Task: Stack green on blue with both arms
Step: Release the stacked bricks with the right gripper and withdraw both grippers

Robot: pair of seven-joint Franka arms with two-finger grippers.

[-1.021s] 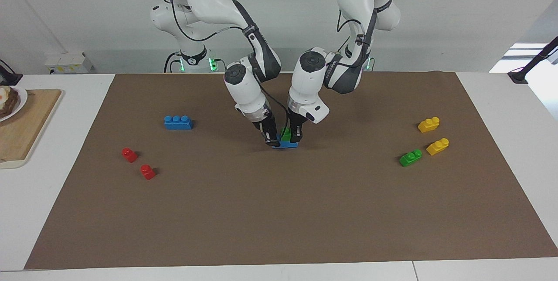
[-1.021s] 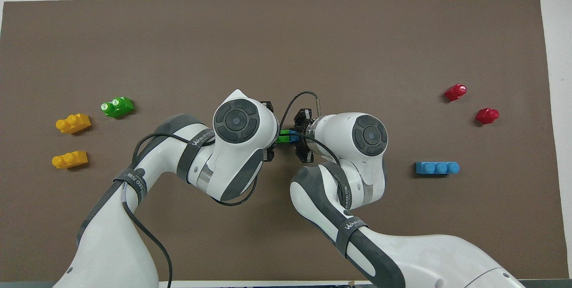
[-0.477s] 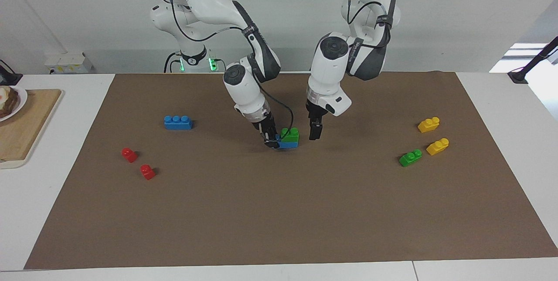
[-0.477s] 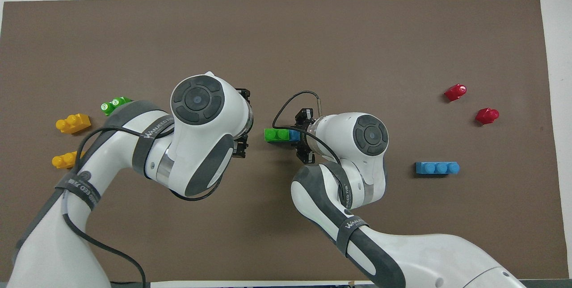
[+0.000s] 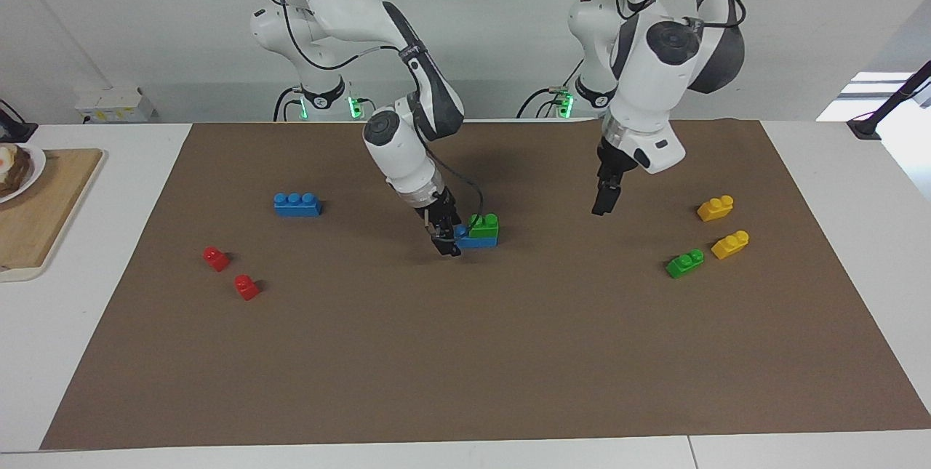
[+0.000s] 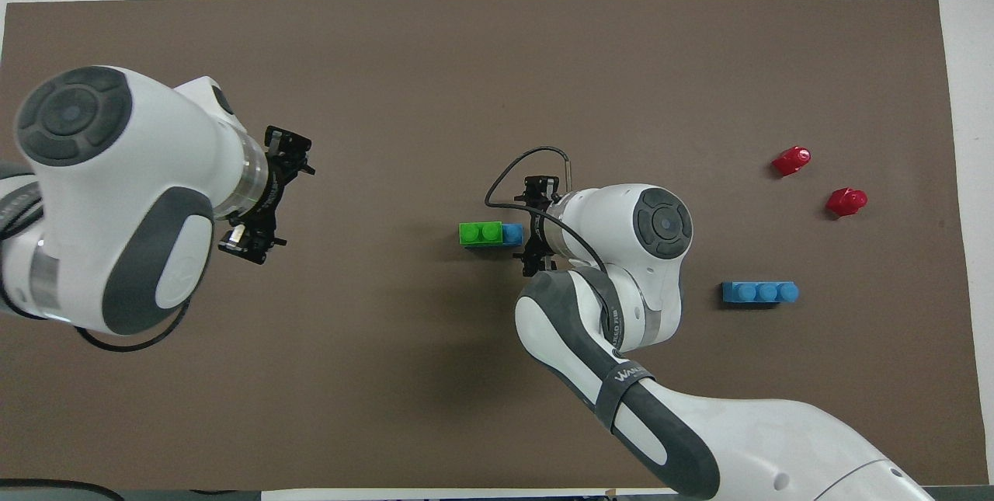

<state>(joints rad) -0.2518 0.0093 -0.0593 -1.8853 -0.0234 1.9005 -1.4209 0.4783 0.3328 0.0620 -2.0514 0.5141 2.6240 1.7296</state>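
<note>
The green brick sits pressed onto the blue brick mid-counter, covering all but its end toward the right arm. The right gripper is low at that bare blue end, at about nine o'clock from the green brick in the facing view; its fingers look parted, though I can't tell if they touch the blue. The left gripper hangs open over bare mat, well apart from the stack.
</note>
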